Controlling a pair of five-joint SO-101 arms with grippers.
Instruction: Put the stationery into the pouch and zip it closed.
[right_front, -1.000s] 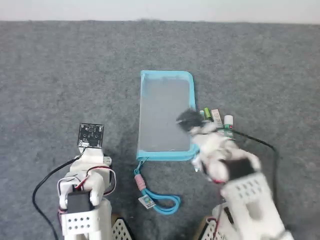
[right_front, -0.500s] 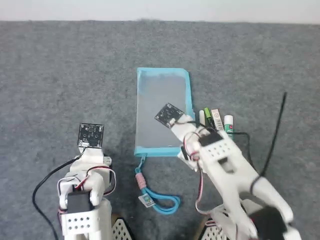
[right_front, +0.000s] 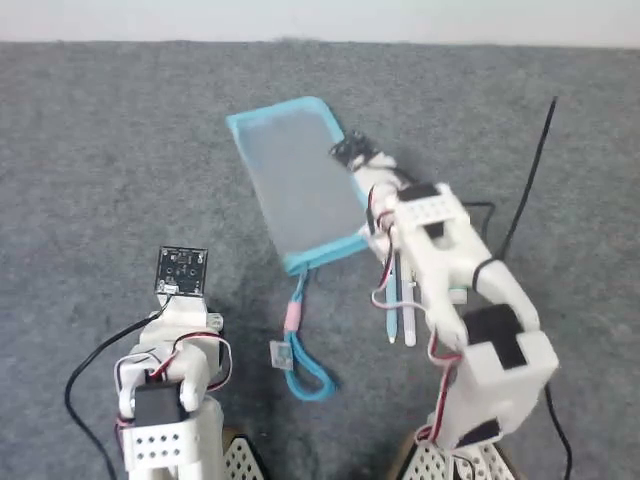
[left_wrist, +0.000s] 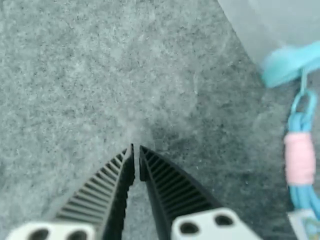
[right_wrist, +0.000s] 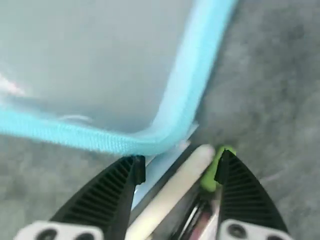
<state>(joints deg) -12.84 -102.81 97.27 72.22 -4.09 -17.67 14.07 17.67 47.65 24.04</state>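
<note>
From above, the pouch (right_front: 295, 180) is seen slanted on the desk (right_front: 120, 150), nearer the right arm (right_front: 430, 230), with pens (right_front: 408, 320) laid lengthwise beneath it. The left gripper (left_wrist: 136, 152) is shown with fingers closed, apart from the pouch. The right gripper (right_wrist: 177, 167) is shown with fingers spread, the pens framed between them beside the pouch rim.

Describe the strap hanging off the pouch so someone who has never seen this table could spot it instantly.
On the grey felt table lies a translucent pouch with a light blue border, tilted. From its near corner a light blue cord strap trails toward the arm bases. Unlike the straight pens nearby, it is limp and looped, with a pink sleeve and a small tag.
</note>
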